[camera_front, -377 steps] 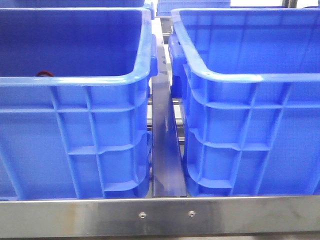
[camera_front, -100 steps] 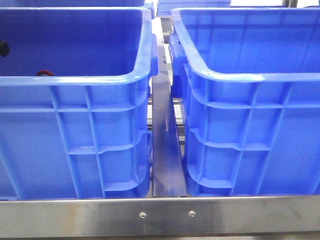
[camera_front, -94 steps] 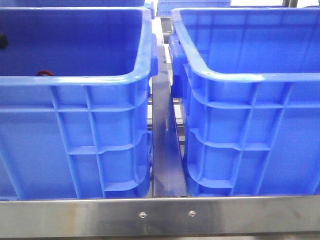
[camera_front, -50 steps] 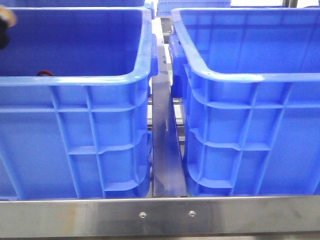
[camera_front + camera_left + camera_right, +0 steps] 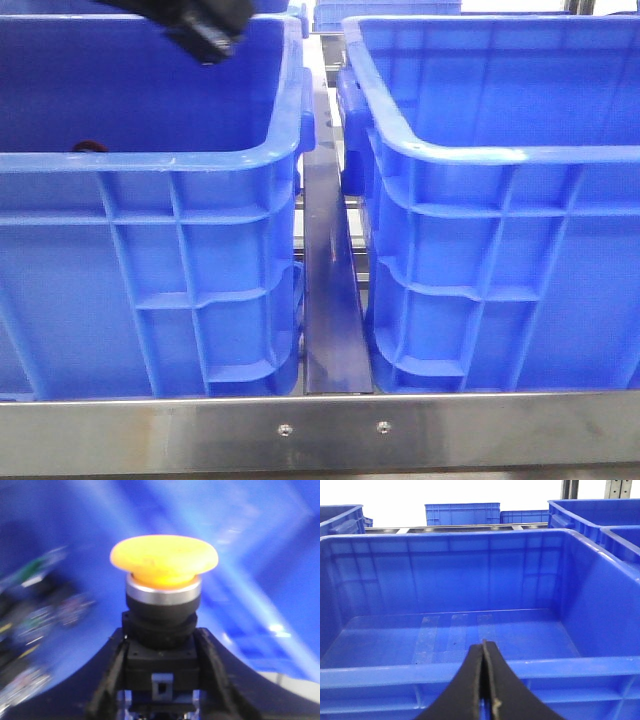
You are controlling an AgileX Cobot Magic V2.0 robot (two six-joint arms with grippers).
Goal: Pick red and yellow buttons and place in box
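Orange-yellow button [image 5: 164, 562] clamped in left hand [image 5: 161, 680], no legible writing

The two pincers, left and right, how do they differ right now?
The left pincer is shut on the yellow button, gripping its black body with the cap sticking out; the right pincer holds nothing, its fingers pressed together. The left one's surroundings are blurred, so it seems to be moving, while the right one's view of an empty blue crate is sharp. Both have black fingers.
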